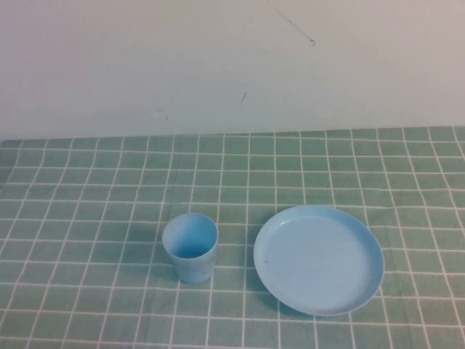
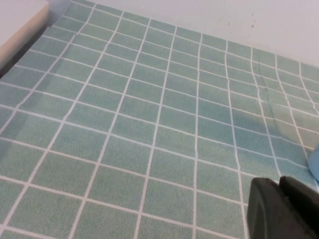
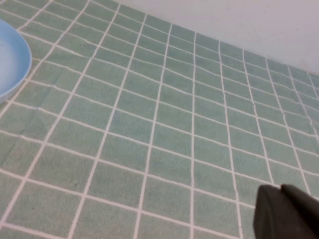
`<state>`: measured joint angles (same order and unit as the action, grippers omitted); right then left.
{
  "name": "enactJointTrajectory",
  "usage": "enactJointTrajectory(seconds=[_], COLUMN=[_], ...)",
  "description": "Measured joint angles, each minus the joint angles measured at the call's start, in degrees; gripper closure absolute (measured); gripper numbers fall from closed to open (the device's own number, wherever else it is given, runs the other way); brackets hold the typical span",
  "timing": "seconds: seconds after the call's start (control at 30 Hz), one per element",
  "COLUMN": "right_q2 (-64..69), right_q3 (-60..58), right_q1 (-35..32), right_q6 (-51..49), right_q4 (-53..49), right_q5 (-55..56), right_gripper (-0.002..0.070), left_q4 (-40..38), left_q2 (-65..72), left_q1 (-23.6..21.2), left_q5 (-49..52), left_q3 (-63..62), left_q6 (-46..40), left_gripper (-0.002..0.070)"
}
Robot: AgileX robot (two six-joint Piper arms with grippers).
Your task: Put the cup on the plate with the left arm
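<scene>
The light blue cup stands upright and empty on the green checked cloth, left of centre. The light blue plate lies just to its right, a small gap between them, with nothing on it. Neither arm shows in the high view. My left gripper hangs over bare cloth with its fingers closed together and empty; a light blue sliver shows at the frame edge, and I cannot tell if it is the cup or the plate. My right gripper is also shut and empty over bare cloth, the plate's rim far off.
The green cloth with white grid lines covers the table up to a white wall at the back. A pale block sits at the cloth's edge in the left wrist view.
</scene>
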<state>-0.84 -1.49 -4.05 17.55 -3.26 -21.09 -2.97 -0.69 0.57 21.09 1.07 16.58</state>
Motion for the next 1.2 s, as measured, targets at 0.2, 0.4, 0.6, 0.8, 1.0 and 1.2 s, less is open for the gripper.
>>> enactJointTrajectory(seconds=[0.2,0.4,0.6,0.8,1.0,1.2], right_q2=[0.0,0.0,0.0,0.0,0.0,0.0], right_q3=[0.0,0.0,0.0,0.0,0.0,0.0], right_q1=[0.0,0.0,-0.04,-0.04,-0.04,-0.04], right_q6=[0.0,0.0,0.0,0.0,0.0,0.12], right_q4=[0.0,0.09,0.09,0.09,0.09,0.13], right_q5=[0.0,0.0,0.0,0.0,0.0,0.0], right_gripper=[0.0678,0.0678,0.0678,0.0678,0.0678,0.0678], left_q4=[0.0,0.0,0.0,0.11,0.11,0.74], left_q2=[0.0,0.0,0.0,0.0,0.0,0.0], left_q1=[0.0,0.0,0.0,0.0,0.0,0.0], left_q5=[0.0,0.0,0.0,0.0,0.0,-0.03], left_q3=[0.0,0.0,0.0,0.0,0.0,0.0], left_q6=[0.0,-0.11,-1.31,-4.36,-4.65,-5.07], left_gripper=[0.0657,0.0657,0.0657,0.0657,0.0657,0.0658])
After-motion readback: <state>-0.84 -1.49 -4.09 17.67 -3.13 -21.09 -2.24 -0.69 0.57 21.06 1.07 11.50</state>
